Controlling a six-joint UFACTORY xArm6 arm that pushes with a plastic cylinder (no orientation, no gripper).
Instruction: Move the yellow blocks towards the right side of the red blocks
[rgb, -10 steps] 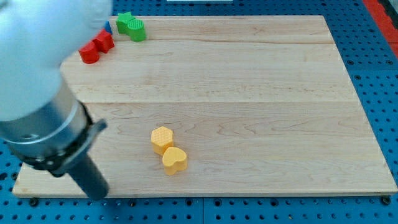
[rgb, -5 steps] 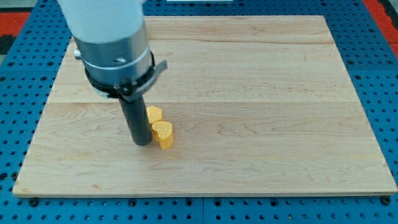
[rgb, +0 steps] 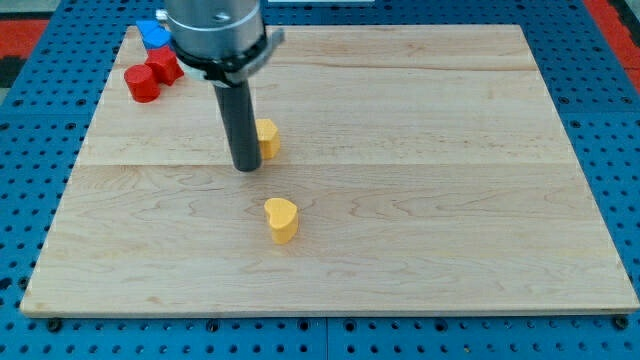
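Observation:
My tip (rgb: 246, 167) rests on the board just left of a yellow block (rgb: 268, 138), whose shape is partly hidden by the rod; tip and block look in contact. A yellow heart block (rgb: 282, 219) lies alone lower down, right of and below the tip. Two red blocks (rgb: 152, 75) sit together near the board's upper left corner, one a cylinder at the left, the other a star-like shape. They are well up and left of both yellow blocks.
A blue block (rgb: 153, 33) sits just above the red blocks at the board's top left edge. The arm's body (rgb: 215, 35) covers the top of the board near there. The wooden board (rgb: 450, 150) lies on a blue pegboard table.
The rod has moved up the view and a little right. The hexagon yellow block went up with it and has parted from the yellow heart, which stayed lower on the board.

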